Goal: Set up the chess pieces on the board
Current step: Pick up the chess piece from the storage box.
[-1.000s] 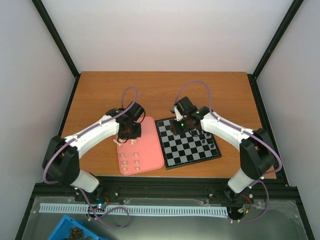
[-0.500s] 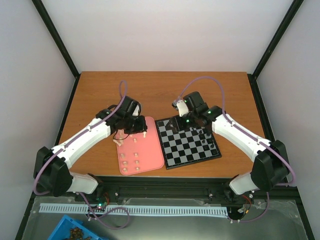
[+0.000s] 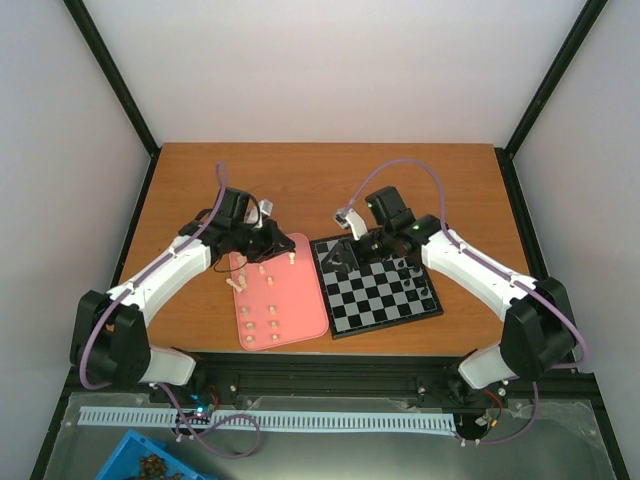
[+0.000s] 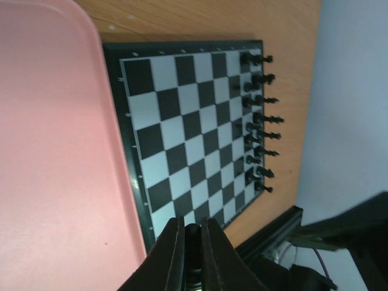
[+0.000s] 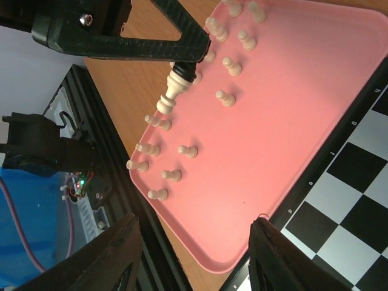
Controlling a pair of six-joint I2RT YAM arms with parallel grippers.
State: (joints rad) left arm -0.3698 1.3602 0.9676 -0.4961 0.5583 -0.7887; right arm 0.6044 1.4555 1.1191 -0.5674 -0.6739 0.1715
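Left end effector [image 5: 194,62] grips a slender cream piece [image 5: 174,90], perhaps a bishop; right end effector [image 5: 191,254] gapes.

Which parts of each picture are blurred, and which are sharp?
Left wrist view: the left fingers are blurred, the board sharp. Right wrist view: the right fingers are blurred, the cream piece sharp. Top view: even light on the table.

The table [image 3: 320,180] is being lit brightly and evenly from above, with only soft shadows being cast. Close to the left wrist lens, the fingers [image 4: 165,254] are being rendered blurred.
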